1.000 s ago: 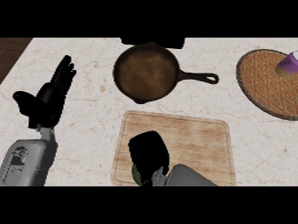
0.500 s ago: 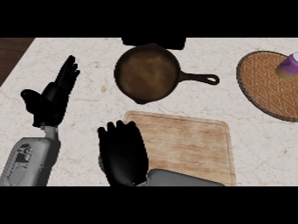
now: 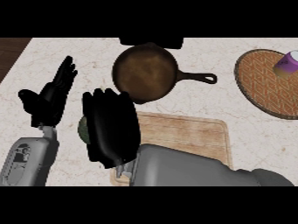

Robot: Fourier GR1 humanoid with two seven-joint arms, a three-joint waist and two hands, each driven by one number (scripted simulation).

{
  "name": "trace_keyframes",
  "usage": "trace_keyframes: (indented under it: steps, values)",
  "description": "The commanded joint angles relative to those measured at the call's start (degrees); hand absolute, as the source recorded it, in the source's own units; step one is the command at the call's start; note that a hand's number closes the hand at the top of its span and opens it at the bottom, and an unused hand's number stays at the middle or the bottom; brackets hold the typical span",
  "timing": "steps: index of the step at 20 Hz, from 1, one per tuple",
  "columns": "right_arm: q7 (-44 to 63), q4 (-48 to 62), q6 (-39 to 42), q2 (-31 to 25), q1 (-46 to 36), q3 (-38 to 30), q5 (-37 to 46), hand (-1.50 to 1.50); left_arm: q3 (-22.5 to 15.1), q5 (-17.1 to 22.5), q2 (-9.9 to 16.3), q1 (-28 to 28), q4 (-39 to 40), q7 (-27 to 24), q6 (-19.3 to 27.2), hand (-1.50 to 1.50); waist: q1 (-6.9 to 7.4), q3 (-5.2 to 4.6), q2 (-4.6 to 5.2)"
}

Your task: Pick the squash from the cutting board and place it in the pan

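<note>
- While the right robot hand is hanging over the left edge of the cutting board, a sliver of dark green, apparently the squash, is peeking out at the hand's left side, under its fingers.
- That hand is showing its back to the view, with the fingers pointing up the picture; whether they are curling round the squash cannot be told, since the hand is hiding nearly all of it.
- The grey right forearm is coming in from the lower edge and covering the lower middle and right of the board, while the board's upper right part is lying bare.
- The pan is sitting just above the board on the worktop, its handle pointing right; its lower rim is lying just beside the right hand's fingertips.
- The left robot hand is resting open at the left, fingers straight and pointing up, holding nothing, with a narrow strip of worktop showing between it and the right hand.
- A round woven mat is lying near the worktop's right edge, well apart from the pan's handle, and a purple cup is standing on its upper part.
- Dark wooden floor is showing past the worktop's left edge.
</note>
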Motion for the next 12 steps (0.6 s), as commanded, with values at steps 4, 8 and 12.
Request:
trace_keyframes:
  steps: [4,8,12]
  values:
    - [0.85,9.74,-14.51,0.41,-6.47,-8.27,-5.82,1.5,0.08,-0.51,-0.2,1.61,-0.56,-1.53,0.53,0.0,-1.16,0.02,0.35]
    - [-5.65,23.62,-17.97,0.42,-8.2,-7.84,-6.8,1.5,2.26,1.47,2.18,-0.13,-2.11,2.45,-0.79,0.0,-1.78,0.04,0.46]
    - [-16.16,34.62,-20.47,0.43,-9.9,-13.42,-10.06,1.5,-0.28,-0.58,-0.52,1.91,-3.23,1.49,1.14,0.0,-1.97,0.09,0.71]
